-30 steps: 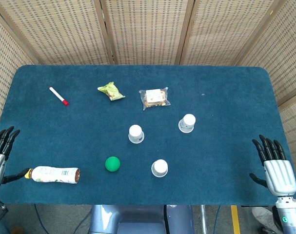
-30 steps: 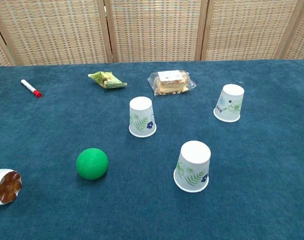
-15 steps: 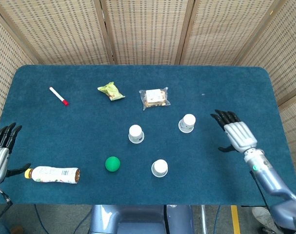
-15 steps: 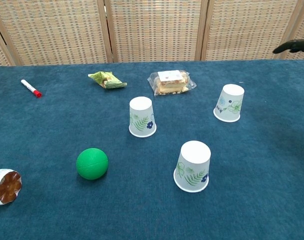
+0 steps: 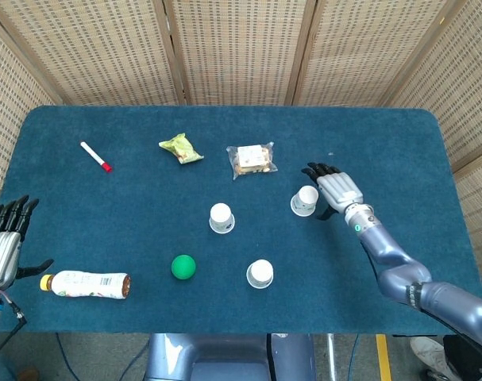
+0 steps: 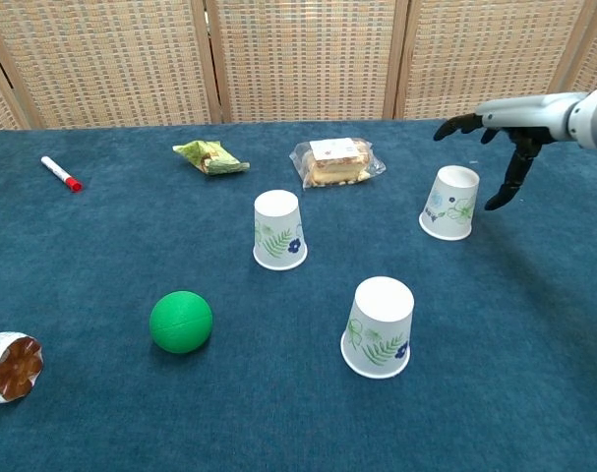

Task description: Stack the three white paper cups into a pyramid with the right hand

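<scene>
A blue-carpeted table (image 5: 368,143) is carrying everything, with a folding wicker screen (image 5: 241,48) standing behind its far edge. The robot's right hand (image 5: 336,189) is hovering with fingers spread and holding nothing, just beside and slightly above the white paper cup (image 5: 304,200) nearest the table's right edge; in the chest view the hand (image 6: 505,123) is sitting above and to the right of that cup (image 6: 449,203), not touching it. The left hand (image 5: 4,246) is resting spread and idle at the table's left edge near the front corner, just beside a drink bottle (image 5: 86,283) lying on its side along the front edge. All three cups are standing upside down and well apart: the second (image 5: 221,217) near the middle of the table, the third (image 5: 260,274) closer to the front edge. A green ball (image 5: 183,267) is sitting toward the front, while a wrapped snack (image 5: 251,159), a green packet (image 5: 181,148) and a red-capped marker (image 5: 94,155) are lying toward the far edge. The step in hand appears to be the reach for the first cup; no stacking has begun. The next move is likely calling for the fingers to close around the cup's wall without crushing the paper, then a carry toward another cup.
</scene>
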Controlling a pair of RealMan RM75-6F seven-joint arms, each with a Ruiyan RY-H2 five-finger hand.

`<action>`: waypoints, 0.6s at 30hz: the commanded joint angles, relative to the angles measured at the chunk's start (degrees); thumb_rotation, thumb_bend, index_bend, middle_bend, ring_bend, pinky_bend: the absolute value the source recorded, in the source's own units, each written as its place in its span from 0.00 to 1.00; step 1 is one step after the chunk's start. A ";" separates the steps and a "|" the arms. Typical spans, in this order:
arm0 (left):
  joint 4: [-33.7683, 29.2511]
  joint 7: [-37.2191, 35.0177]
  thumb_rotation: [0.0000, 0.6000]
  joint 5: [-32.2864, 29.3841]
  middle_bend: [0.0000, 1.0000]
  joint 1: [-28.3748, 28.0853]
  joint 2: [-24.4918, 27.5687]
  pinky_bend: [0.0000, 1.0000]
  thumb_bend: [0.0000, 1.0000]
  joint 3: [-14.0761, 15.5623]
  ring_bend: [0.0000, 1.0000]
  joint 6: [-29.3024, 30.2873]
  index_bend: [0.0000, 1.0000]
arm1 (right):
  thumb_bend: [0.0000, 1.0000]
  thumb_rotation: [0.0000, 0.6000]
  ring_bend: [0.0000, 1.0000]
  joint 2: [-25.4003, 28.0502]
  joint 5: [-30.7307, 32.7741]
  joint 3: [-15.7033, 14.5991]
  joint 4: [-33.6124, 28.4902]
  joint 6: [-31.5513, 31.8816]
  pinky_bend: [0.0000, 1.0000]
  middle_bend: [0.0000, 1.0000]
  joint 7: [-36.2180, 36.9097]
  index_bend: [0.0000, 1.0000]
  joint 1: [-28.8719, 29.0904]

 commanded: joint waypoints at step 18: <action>0.58 -1.27 1.00 -2.83 0.00 -1.11 0.56 0.00 0.00 -0.48 0.00 -1.71 0.00 | 0.25 1.00 0.52 -4.87 0.27 -1.14 -0.78 3.67 0.69 0.50 -3.79 0.47 4.38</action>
